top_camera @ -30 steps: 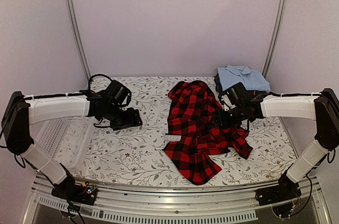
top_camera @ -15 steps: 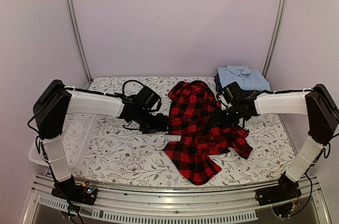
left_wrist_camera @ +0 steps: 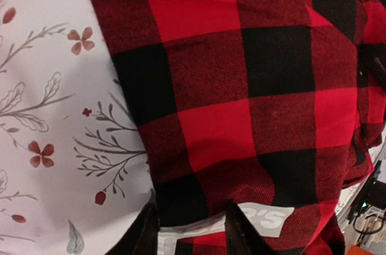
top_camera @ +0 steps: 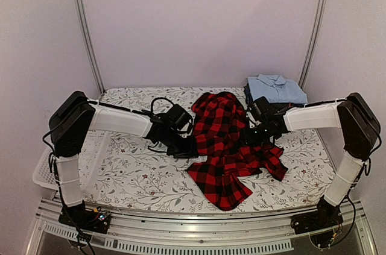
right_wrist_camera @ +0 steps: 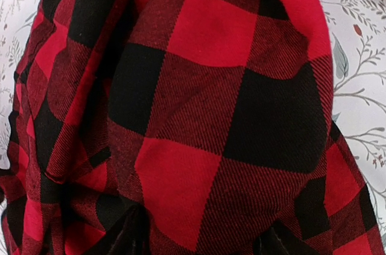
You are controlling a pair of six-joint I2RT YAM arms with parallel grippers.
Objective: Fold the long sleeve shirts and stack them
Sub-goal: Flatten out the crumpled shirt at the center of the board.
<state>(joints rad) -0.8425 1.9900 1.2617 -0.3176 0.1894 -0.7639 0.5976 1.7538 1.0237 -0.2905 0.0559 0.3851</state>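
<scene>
A red-and-black check shirt (top_camera: 226,140) lies crumpled in the middle of the table. My left gripper (top_camera: 186,148) is at its left edge. In the left wrist view the shirt (left_wrist_camera: 241,86) fills the frame, and the left gripper (left_wrist_camera: 192,234) is closing on its edge, where a white label shows between the fingers. My right gripper (top_camera: 253,137) presses into the right side of the shirt (right_wrist_camera: 193,116). In the right wrist view the right gripper (right_wrist_camera: 202,240) has its fingers wide apart, with bunched cloth between them. A folded light blue shirt (top_camera: 276,88) lies at the back right on darker folded cloth.
A floral tablecloth (top_camera: 145,176) covers the table. A white mesh basket (top_camera: 45,170) stands at the left edge beside the left arm. Metal frame posts rise at both back corners, and a rail runs along the near edge.
The left arm swung right from near the basket to the shirt's left edge, and its jaws are closing there. The right gripper edged further onto the shirt and narrowed.
</scene>
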